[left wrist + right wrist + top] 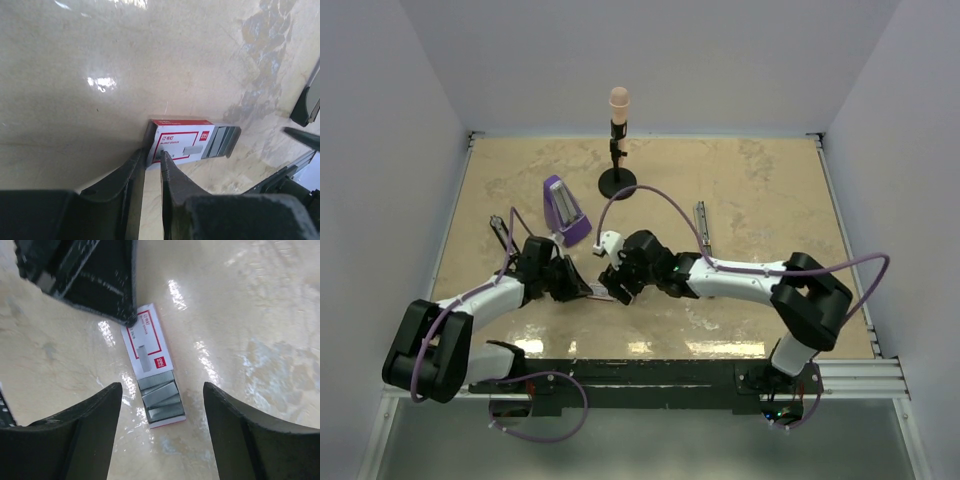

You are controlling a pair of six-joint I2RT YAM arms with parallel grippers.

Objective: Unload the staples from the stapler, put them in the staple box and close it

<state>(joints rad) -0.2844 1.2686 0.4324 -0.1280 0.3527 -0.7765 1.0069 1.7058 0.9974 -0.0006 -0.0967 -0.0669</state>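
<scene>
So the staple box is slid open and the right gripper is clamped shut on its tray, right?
No: the right gripper is open, its fingers either side of the slid-open staple box, not touching it, as the right wrist view shows.

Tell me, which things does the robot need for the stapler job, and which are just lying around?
For the job: stapler; staples in the open staple box, which the left end effector holds.
Just lying about: purple wedge; black stand with pink top.

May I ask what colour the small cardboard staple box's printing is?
Red on the white box, clearest in the right wrist view.
</scene>
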